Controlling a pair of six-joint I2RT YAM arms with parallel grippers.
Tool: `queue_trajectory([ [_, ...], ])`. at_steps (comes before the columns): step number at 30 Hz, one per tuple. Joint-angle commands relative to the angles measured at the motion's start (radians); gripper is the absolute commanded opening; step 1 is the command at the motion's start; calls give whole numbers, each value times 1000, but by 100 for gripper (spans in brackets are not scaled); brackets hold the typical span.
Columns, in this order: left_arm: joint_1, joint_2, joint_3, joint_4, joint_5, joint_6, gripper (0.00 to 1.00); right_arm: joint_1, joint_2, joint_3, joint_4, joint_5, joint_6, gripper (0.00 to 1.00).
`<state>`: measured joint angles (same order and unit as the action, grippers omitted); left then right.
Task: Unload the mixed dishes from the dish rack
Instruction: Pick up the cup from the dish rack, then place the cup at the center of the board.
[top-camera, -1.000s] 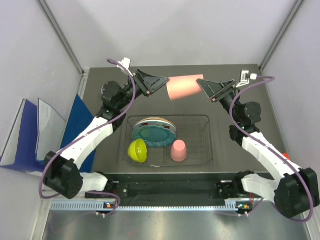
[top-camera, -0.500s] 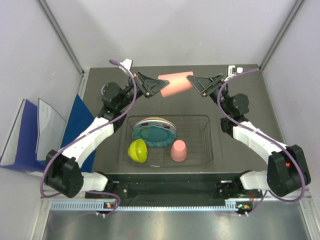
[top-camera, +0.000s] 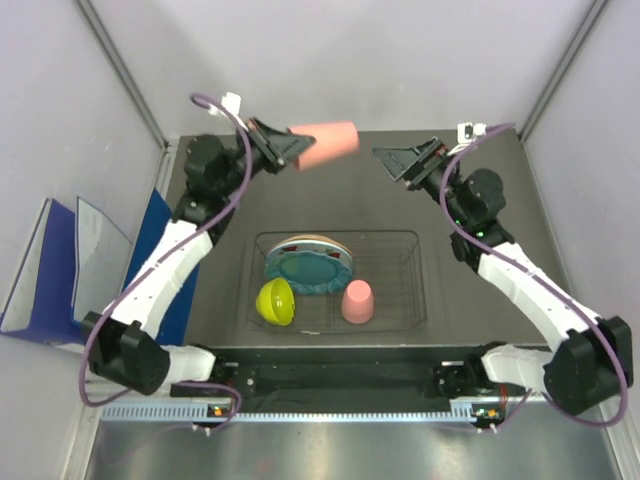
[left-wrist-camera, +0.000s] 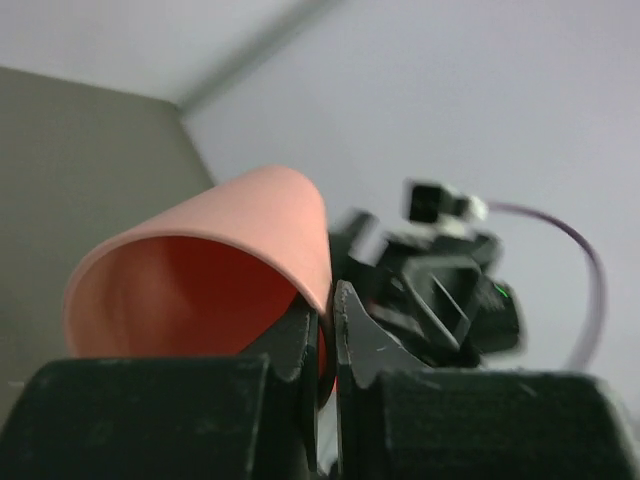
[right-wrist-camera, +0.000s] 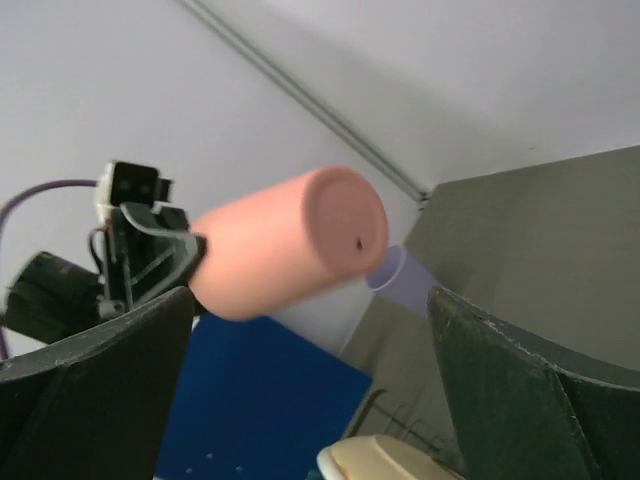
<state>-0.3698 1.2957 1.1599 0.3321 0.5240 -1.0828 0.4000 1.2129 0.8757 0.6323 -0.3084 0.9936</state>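
Observation:
My left gripper (top-camera: 283, 152) is shut on the rim of the salmon-pink cup (top-camera: 326, 145), which hangs on its side above the table's far edge. In the left wrist view one finger is inside the salmon-pink cup (left-wrist-camera: 200, 285) and one outside, my left gripper (left-wrist-camera: 327, 312) pinching its wall. My right gripper (top-camera: 392, 160) stands open, a short way right of the cup's base. The right wrist view shows the salmon-pink cup (right-wrist-camera: 290, 255) beyond my right gripper (right-wrist-camera: 320, 400), touching neither finger. A lavender cup (right-wrist-camera: 397, 276) sits on the table behind. The dish rack (top-camera: 410, 262) holds a teal plate (top-camera: 305, 270), a peach plate (top-camera: 312, 240), a yellow-green bowl (top-camera: 276, 300) and a pink cup (top-camera: 357, 301).
Blue folders (top-camera: 158, 235) lean against the left wall beside the table. Grey enclosure walls close in on the left, back and right. The rack sits at the near middle of the dark table (top-camera: 480, 330), between both arm bases.
My left gripper shut on the cup's rim, then my right gripper opened and let go of the cup. The left arm has carried the cup to the left, away from the right gripper.

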Motion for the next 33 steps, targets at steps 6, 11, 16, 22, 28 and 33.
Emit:
queue_trajectory([
  [6,63,371,769,-1004,-625,428,0,88,-122,213,-618,425,-364,100],
  [11,63,731,1229,-1304,-853,566,0,140,-133,229,-735,546,-444,100],
  [16,65,804,1262,-1309,-995,633,0,149,-167,178,-743,574,-466,100],
  [22,65,916,1275,-1326,-967,655,0,152,-135,158,-752,563,-472,100],
  [28,63,959,1222,-1295,-944,636,0,154,-108,152,-746,554,-475,100],
  [33,81,1017,1252,-1317,-898,638,0,157,-82,143,-741,542,-467,100],
])
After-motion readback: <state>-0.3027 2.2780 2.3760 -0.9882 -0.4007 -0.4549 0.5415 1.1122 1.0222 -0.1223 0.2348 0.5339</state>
